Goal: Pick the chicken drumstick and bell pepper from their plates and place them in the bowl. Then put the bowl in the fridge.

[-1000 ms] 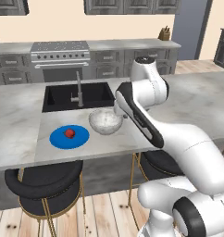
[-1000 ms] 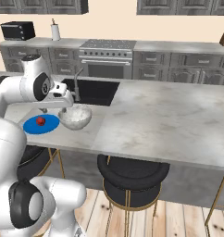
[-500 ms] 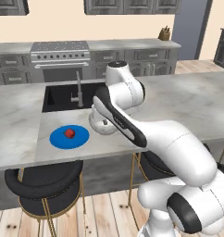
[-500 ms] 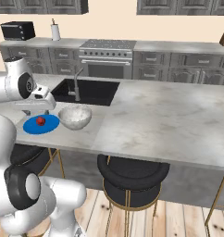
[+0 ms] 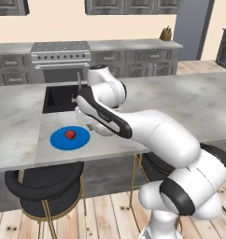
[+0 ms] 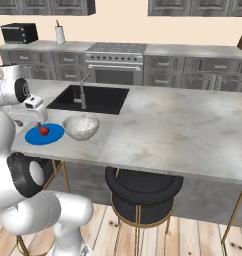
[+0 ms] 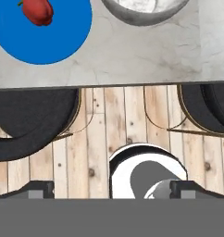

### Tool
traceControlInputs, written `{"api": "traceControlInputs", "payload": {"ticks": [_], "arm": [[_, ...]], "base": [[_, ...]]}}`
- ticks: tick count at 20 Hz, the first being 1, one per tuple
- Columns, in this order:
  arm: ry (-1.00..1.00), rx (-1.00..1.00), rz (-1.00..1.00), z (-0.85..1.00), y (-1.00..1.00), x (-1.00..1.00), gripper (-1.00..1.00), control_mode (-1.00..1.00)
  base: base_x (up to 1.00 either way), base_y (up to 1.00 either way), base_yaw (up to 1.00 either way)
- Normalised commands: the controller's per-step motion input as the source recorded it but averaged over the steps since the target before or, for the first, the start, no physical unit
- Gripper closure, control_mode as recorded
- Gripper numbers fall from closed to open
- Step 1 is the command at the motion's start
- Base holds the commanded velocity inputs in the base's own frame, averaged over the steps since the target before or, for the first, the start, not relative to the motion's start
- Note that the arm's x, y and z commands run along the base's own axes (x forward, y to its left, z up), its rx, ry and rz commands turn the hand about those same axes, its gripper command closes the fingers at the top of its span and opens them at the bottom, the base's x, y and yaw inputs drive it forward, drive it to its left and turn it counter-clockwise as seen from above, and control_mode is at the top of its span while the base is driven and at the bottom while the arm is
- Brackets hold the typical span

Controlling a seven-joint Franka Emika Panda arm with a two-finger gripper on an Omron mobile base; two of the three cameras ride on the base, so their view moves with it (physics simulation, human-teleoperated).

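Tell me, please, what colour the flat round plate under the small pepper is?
Bright blue: the flat round plate shows best in the hand view, with the small red pepper on it.

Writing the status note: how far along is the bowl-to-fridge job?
Done: not confirmable; the drumstick isn't visible on the counter, and the bowl interior is unclear. In hand: nothing; the open hand hangs near the blue plate. Left: bell pepper sits on that plate, then bowl to the fridge.
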Motion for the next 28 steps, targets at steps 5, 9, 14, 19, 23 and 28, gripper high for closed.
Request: {"api": "traceControlInputs", "payload": {"ticks": [5, 9, 14, 19, 23, 28], "arm": [[0.05, 0.08, -0.16, -0.23, 0.38, 0.14, -1.0, -1.0], [0.0, 0.04, -0.07, -0.23, 0.3, 0.26, -1.0, -1.0], [0.0, 0.01, -0.01, -0.23, 0.25, 0.33, -1.0, -1.0], [0.0, 0.0, -0.02, -0.23, 0.17, 0.43, -1.0, -1.0], [0.0, 0.0, -0.03, -0.23, 0.11, 0.44, -1.0, -1.0], [0.02, 0.0, 0.0, -0.24, 0.11, 0.36, -1.0, -1.0]], "base": [[0.0, 0.0, 0.0], [0.0, 0.0, 0.0], [0.0, 0.0, 0.0], [0.0, 0.0, 0.0], [0.0, 0.0, 0.0], [0.0, 0.0, 0.0]]}}
